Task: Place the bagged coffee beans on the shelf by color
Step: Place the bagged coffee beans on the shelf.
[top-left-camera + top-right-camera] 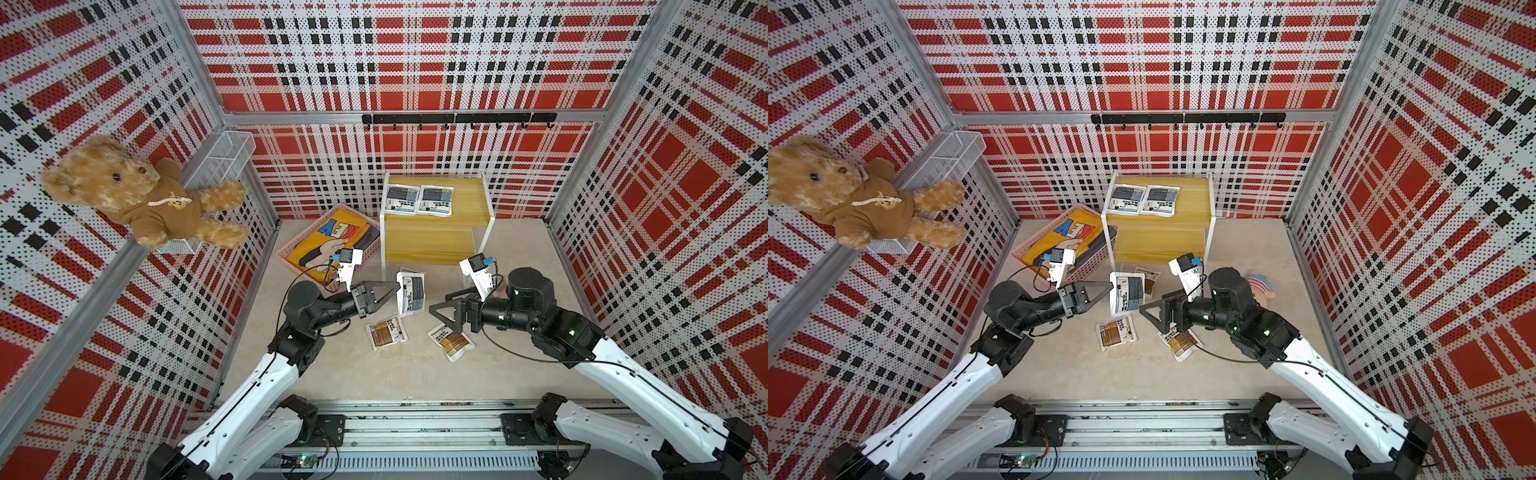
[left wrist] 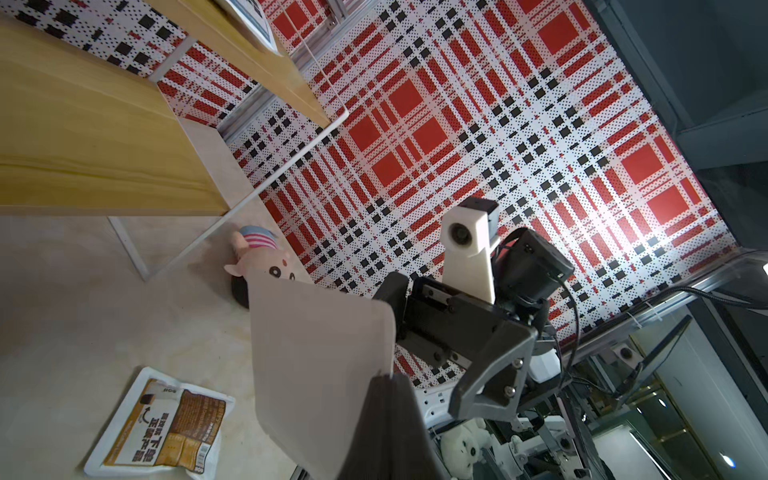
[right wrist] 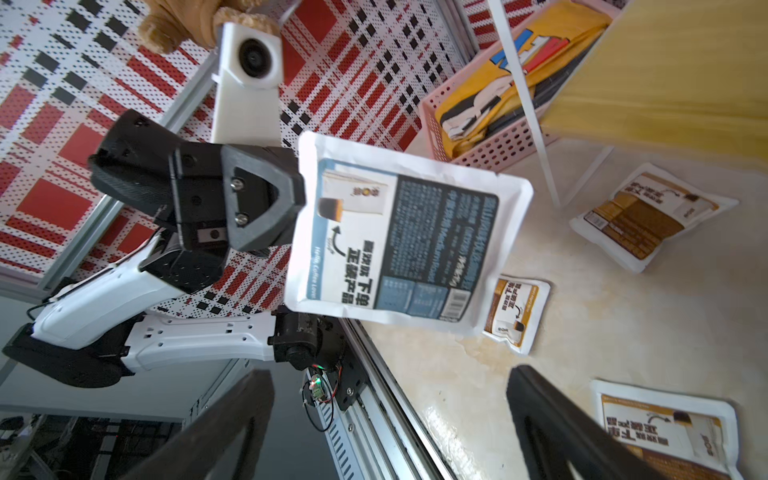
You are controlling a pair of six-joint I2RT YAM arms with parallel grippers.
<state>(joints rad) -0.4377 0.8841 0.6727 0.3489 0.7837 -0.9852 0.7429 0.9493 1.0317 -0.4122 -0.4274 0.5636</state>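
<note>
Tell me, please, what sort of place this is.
Probably a robot test cell dressed up as a small room, not a real shop: plaid perforated walls on metal framing, two robot arms mounted on a rail, and props such as a teddy bear and a little shelf.

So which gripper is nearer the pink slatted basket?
Left. The left gripper, shut on a blue-panelled white pouch, sits beside the pink slatted basket; the open right gripper is beyond that pouch.

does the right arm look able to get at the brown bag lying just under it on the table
Probably yes. The right fingers are open and empty, well above the brown bag, which lies flat with nothing on it. The blue bag in the left fingers hangs clear of it.
</note>
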